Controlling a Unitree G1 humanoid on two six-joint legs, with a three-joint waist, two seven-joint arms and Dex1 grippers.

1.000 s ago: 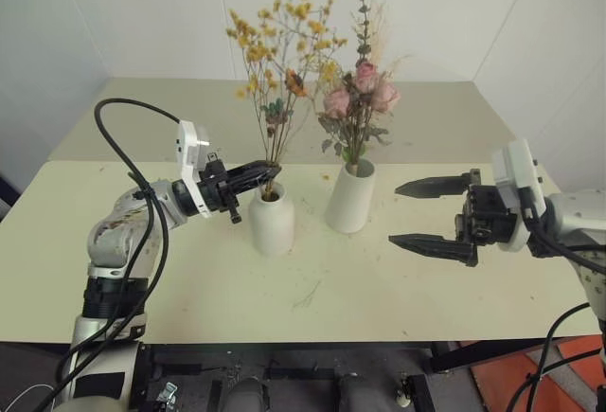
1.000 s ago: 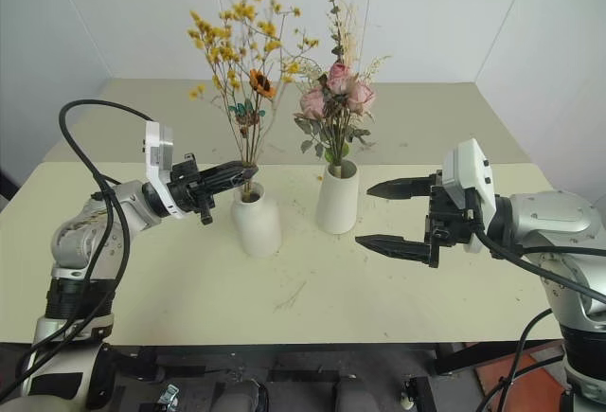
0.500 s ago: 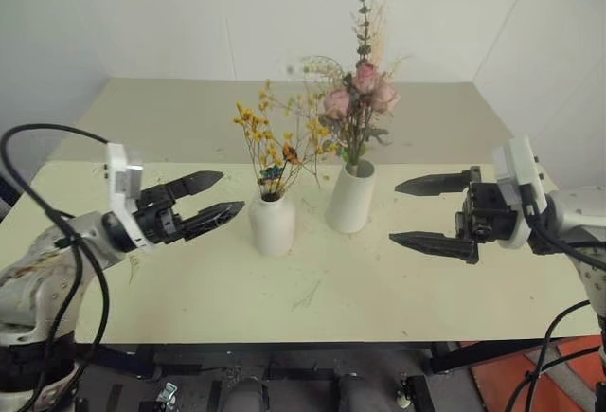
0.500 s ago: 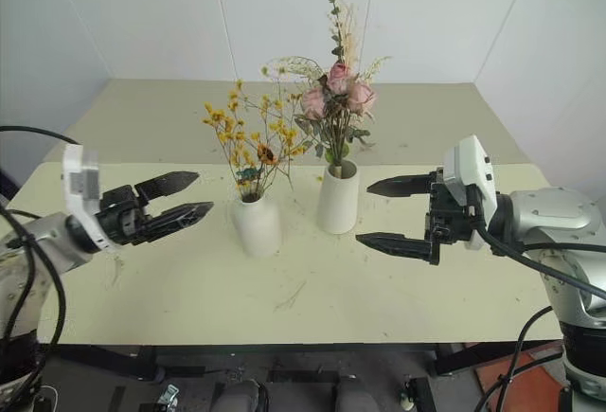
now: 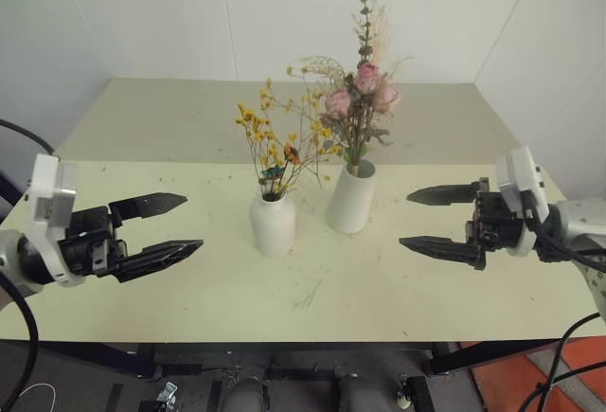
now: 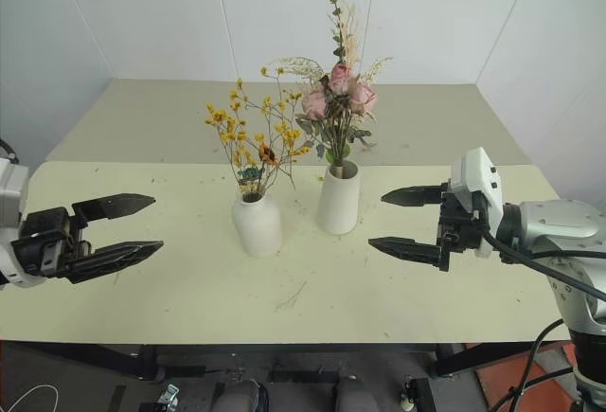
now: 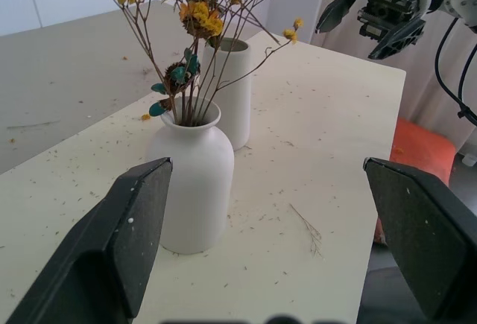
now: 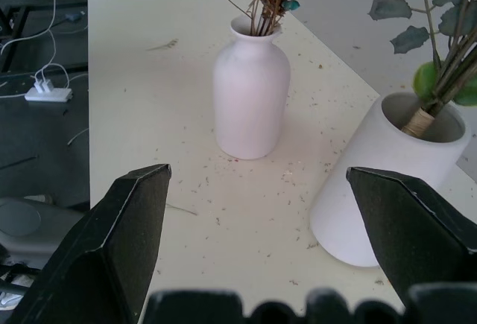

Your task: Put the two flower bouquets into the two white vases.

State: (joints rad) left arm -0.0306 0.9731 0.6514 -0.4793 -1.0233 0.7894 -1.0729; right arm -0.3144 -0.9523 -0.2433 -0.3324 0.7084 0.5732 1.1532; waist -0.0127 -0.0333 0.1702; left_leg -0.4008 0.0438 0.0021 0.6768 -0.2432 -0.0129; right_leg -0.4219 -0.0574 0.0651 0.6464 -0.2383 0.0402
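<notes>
The thin yellow-orange bouquet [image 5: 277, 142] stands in the short rounded white vase [image 5: 272, 223] at mid-table. The pink rose bouquet [image 5: 361, 98] stands in the taller wide-mouthed white vase [image 5: 350, 196] just to its right. My left gripper [image 5: 193, 222] hangs open and empty to the left of the short vase, well apart from it and pointing toward it. My right gripper [image 5: 405, 220] is open and empty to the right of the taller vase. The left wrist view has the short vase [image 7: 190, 182] between my fingers, with the taller vase [image 7: 232, 89] behind it.
The cream table [image 5: 142, 298] is speckled with dried flower crumbs, and a loose twig [image 5: 305, 295] lies in front of the vases. White walls close in the back and sides. The table's front edge runs near the bottom of both eye views.
My left gripper opened, let go of the yellow bouquet's stems and drew back to the left. The bouquet sank lower into the short vase. The right gripper barely shifted.
</notes>
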